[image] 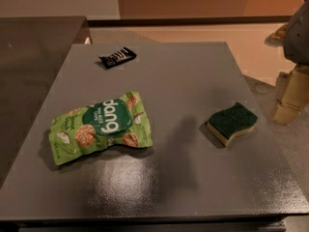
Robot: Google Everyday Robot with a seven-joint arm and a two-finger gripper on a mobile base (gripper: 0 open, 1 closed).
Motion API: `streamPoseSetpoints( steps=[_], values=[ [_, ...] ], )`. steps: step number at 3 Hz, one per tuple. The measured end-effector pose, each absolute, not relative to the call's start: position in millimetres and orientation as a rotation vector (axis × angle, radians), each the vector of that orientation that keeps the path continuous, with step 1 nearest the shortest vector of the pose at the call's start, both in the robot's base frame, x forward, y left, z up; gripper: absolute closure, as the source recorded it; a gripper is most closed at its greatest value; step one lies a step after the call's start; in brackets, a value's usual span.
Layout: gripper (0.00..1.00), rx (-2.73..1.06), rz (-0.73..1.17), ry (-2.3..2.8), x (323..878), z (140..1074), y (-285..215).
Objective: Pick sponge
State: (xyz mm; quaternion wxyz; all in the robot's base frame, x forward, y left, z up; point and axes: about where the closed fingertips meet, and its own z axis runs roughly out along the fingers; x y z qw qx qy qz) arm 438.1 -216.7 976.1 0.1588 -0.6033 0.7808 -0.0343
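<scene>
The sponge (231,122) lies flat on the right part of the grey table (183,76). It is a small S-curved block with a dark green scouring top over pale yellow foam. My gripper (285,76) is at the right edge of the view, beyond the table's right side and up and to the right of the sponge. It is apart from the sponge. Its pale fingers (291,98) stand spread apart with nothing between them. Most of the arm is out of view.
A light-green "dang" snack bag (100,126) lies on the left part of the table. A small black wrapped bar (117,57) lies near the far edge. A dark counter (34,47) stands to the left. The floor shows to the right.
</scene>
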Motion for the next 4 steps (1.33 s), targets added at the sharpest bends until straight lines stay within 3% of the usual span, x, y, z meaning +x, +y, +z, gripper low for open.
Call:
streamPoseSetpoints(
  steps=[4],
  values=[
    [0.00,-1.852,-0.062,2.180,464.8,936.2,-219.8]
  ],
)
